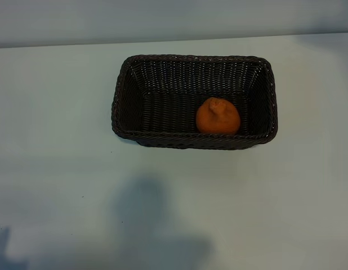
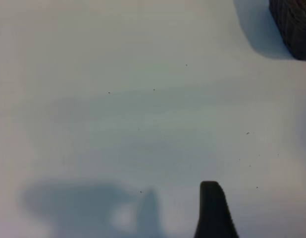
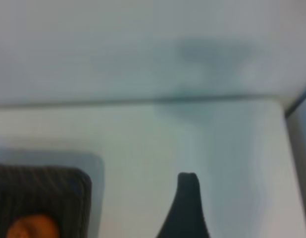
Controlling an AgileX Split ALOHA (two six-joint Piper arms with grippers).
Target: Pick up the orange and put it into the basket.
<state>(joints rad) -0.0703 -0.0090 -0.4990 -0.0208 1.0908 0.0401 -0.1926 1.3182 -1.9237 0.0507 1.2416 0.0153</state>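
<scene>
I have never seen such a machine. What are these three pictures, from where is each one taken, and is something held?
This is a robot with two arms at a white table. One picture looks down from an outside camera; neither arm shows there. The other two come from cameras on each arm's wrist. A dark woven basket stands on the table, and the orange lies inside it, near its front wall. Each wrist picture shows one dark finger of that arm's pincer: left, right. Both pincers are open and hold nothing.
</scene>
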